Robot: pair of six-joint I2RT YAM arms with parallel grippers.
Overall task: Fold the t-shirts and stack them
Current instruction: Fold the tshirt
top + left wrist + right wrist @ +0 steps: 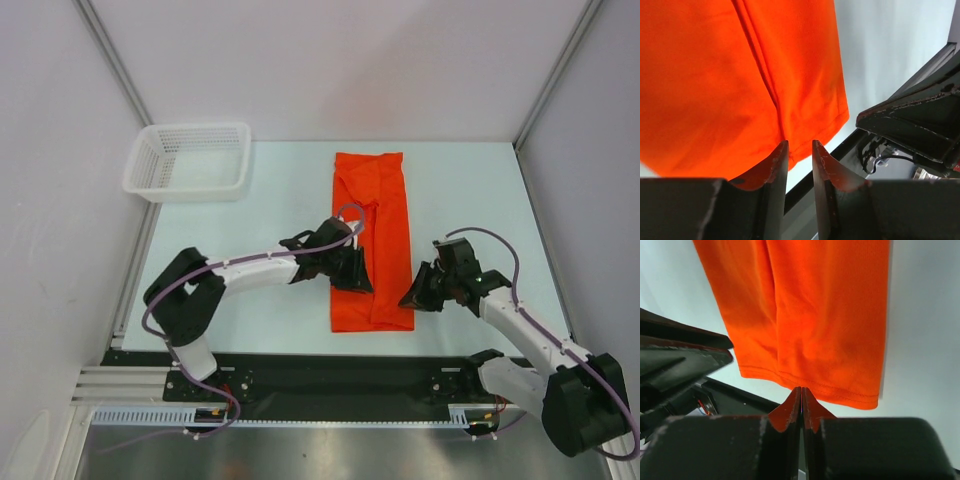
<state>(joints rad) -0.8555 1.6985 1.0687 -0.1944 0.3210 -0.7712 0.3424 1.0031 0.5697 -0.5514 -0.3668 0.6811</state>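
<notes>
Looking down, I see both arms bent low over the table (280, 200), left hand (800, 145) narrowly parted, right hand (801, 390) pressed closed, both at the near end of the t-shirt (385, 200) lying folded lengthwise mid-table.

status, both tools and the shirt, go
Left tool narrowly open over near end of orange-red cloth t-shirt, folded into a long strip. Right tool shut at its hem, grip unconfirmed. White plastic mesh basket far left, not in the way.
</notes>
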